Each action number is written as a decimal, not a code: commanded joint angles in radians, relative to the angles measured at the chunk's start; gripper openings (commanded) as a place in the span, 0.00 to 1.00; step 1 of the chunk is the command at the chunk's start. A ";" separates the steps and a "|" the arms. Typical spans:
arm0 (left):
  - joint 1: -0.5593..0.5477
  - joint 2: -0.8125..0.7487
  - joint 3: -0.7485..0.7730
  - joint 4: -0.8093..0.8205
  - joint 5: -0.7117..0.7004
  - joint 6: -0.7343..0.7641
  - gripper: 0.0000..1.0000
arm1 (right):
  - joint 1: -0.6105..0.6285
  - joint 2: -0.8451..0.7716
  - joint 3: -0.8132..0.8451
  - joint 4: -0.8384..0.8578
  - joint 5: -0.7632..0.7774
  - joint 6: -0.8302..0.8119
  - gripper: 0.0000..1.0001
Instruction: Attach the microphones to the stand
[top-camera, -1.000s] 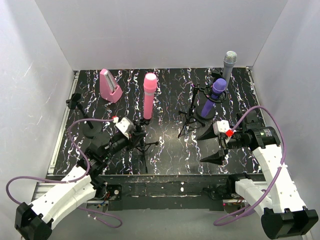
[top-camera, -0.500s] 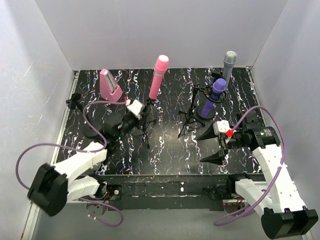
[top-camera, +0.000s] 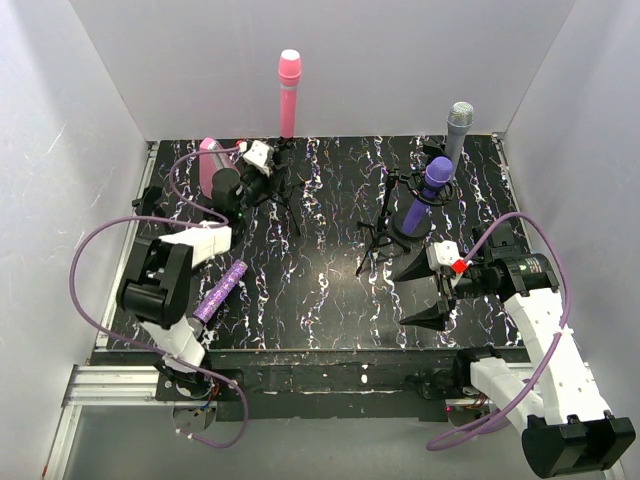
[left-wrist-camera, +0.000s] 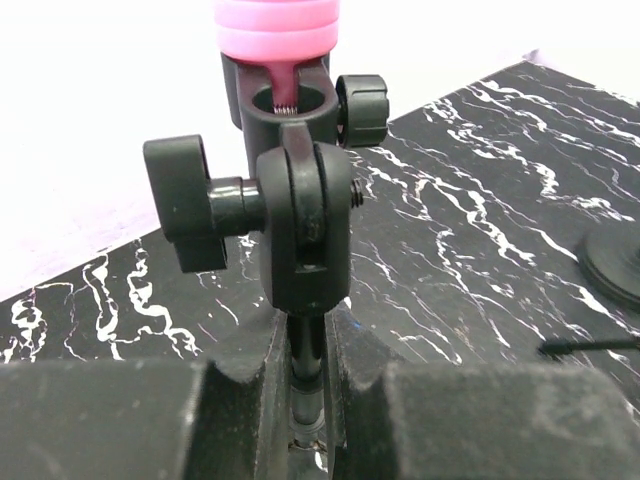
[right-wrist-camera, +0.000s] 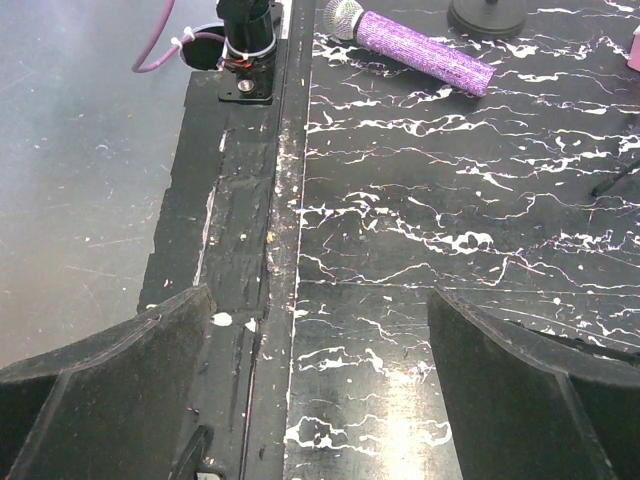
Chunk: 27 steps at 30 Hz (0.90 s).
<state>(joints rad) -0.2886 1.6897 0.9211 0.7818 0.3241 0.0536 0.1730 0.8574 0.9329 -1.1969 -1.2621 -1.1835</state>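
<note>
The left gripper (left-wrist-camera: 307, 390) is clamped on the thin rod of a stand (left-wrist-camera: 305, 235) near the far-left corner of the bench (top-camera: 330, 290). The pink mic (top-camera: 288, 92) sits upright in the stand's clip, high against the back wall. The right gripper (top-camera: 399, 300) hovers over the near-right bench with its fingers wide apart. The glittery purple mic (top-camera: 220, 292) lies flat at the near left. The dark purple mic (top-camera: 428, 192) and silver-grey mic (top-camera: 457, 132) are mounted at the far right.
</note>
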 joint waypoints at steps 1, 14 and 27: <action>0.042 0.085 0.117 0.164 0.036 -0.041 0.00 | -0.006 -0.001 -0.014 0.014 -0.040 -0.018 0.95; 0.068 0.093 0.064 0.152 0.084 -0.104 0.31 | -0.010 0.000 -0.039 0.022 -0.037 -0.024 0.96; 0.078 -0.139 -0.090 0.074 0.090 -0.149 0.98 | -0.017 -0.018 -0.045 0.016 -0.031 -0.033 0.96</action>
<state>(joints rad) -0.2169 1.7004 0.8616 0.8963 0.3981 -0.0856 0.1635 0.8536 0.8879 -1.1851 -1.2678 -1.1900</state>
